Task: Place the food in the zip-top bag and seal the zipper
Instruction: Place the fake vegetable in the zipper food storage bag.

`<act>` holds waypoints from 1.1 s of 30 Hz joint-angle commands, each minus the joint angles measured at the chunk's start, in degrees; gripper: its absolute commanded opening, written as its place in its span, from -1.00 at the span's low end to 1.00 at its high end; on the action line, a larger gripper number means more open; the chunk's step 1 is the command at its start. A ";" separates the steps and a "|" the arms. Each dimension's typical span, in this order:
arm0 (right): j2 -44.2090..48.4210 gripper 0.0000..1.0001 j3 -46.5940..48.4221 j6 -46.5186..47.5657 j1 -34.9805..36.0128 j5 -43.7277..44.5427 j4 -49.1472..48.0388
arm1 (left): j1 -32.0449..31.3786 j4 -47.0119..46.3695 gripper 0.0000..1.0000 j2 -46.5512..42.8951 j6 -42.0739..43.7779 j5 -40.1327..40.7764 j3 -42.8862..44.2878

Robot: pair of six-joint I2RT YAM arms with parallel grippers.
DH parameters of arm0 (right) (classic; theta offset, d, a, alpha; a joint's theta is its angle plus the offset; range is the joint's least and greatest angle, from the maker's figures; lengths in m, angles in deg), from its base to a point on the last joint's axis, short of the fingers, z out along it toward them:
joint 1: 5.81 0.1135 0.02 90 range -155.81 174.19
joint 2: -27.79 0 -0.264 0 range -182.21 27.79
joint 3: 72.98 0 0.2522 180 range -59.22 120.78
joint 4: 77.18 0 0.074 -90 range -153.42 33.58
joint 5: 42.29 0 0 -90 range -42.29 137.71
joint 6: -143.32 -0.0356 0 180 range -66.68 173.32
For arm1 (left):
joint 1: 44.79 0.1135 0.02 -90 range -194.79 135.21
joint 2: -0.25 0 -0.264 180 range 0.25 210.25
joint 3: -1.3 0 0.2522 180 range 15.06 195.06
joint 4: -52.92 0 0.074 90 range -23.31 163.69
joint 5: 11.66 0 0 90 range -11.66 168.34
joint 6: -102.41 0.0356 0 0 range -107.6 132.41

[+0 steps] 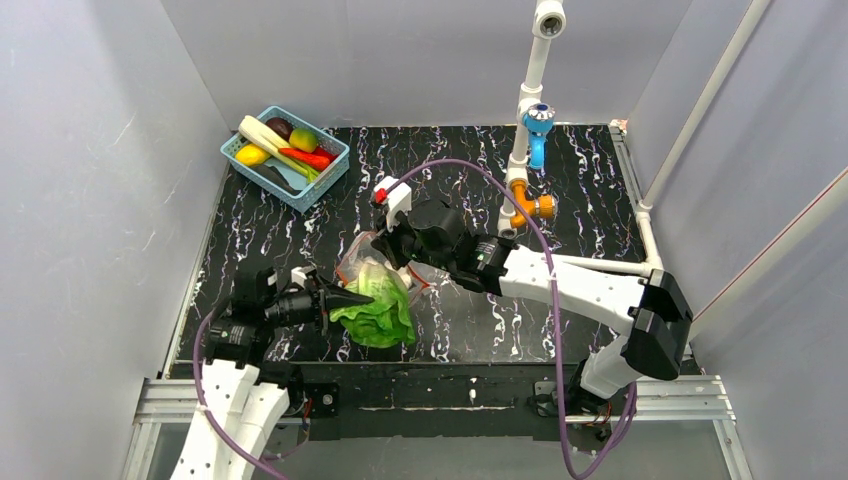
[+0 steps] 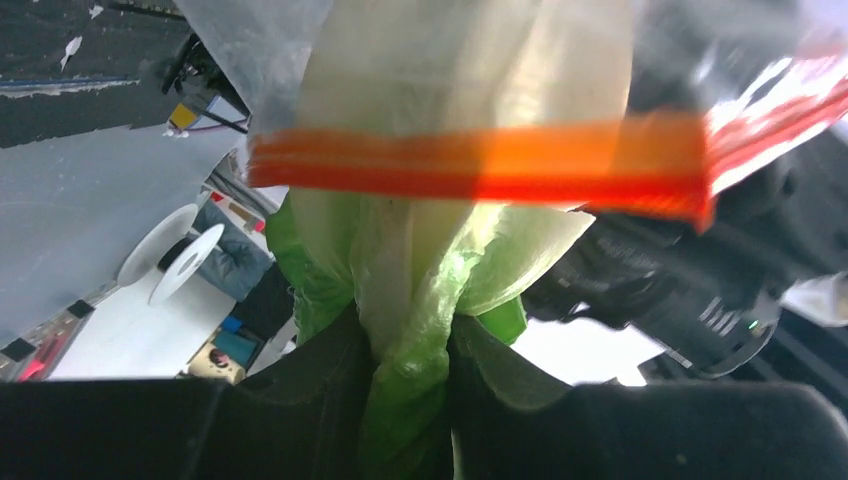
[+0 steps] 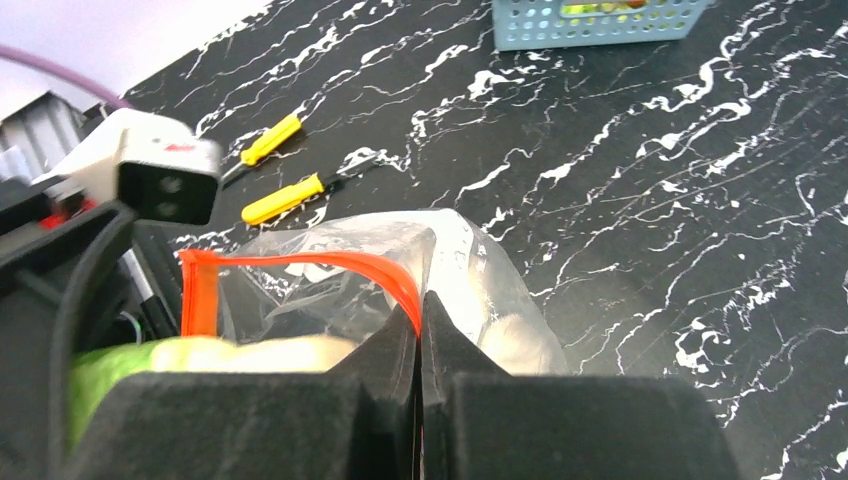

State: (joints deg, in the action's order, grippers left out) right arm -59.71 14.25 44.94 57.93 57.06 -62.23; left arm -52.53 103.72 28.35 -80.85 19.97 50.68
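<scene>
Black marble worktop (image 1: pixel 560 180) with white veins is carrying everything. Near its middle, the left pincer (image 1: pixel 345 298) is gripping narrowly around a green leafy toy lettuce (image 1: pixel 378 310), whose pale end is reaching into the mouth of a clear crinkly zip-top bag (image 3: pixel 300 290). The right pincer (image 3: pixel 420 312) is pinching tightly closed on the bag's red-orange zipper strip (image 3: pixel 300 262).

Left fingers (image 1: pixel 343 298) pinch the green lettuce (image 1: pixel 382 312) just beside the clear zip-top bag (image 1: pixel 352 266).
</scene>
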 commanded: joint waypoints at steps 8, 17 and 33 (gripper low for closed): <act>2.67 -0.97 -0.84 -0.27 0.79 -4.59 -2.88 | -0.25 -6.58 -0.81 6.07 -10.04 13.58 1.32; -0.60 -0.97 8.44 -5.10 -0.33 -4.66 9.26 | -0.25 -6.88 0.86 4.21 -10.15 18.43 2.56; -5.95 -0.97 20.65 -17.69 -4.77 -11.11 23.52 | -0.25 21.57 0.71 0.98 25.03 33.93 23.27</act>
State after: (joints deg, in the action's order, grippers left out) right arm -65.00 30.23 31.41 53.74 48.55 -39.50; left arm -52.80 113.38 26.91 -71.38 48.12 68.97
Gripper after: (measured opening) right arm 0.024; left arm 0.900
